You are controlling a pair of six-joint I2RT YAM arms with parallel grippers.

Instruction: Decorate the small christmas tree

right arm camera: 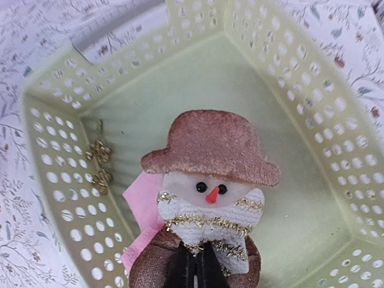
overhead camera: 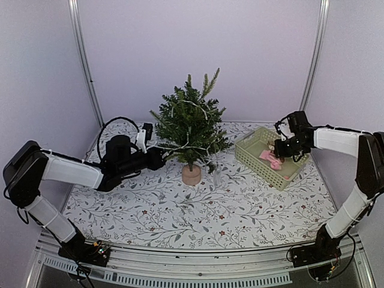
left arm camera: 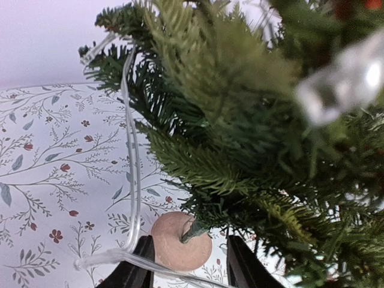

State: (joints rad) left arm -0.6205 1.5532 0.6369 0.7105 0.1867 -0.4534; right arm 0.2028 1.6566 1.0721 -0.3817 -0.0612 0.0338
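The small christmas tree [overhead camera: 189, 129] stands mid-table on its tan base [overhead camera: 191, 174], with a clear light string [left arm camera: 133, 150] draped through its branches. My left gripper [overhead camera: 157, 157] is at the tree's left side. In the left wrist view it [left arm camera: 186, 273] is open, the tan base [left arm camera: 180, 240] shows between the fingers, and the clear string crosses the fingertips [left arm camera: 135, 270]. My right gripper [overhead camera: 277, 151] is down in the pale green basket [overhead camera: 258, 150]. In the right wrist view it [right arm camera: 198, 270] is shut on a snowman ornament [right arm camera: 210, 198] with a brown hat.
A pink piece [right arm camera: 141, 204] lies under the snowman, and a gold cord [right arm camera: 99, 165] rests against the perforated basket wall [right arm camera: 66, 198]. The table carries a floral cloth [overhead camera: 198, 210]. Grey walls and metal posts [overhead camera: 84, 60] close the back.
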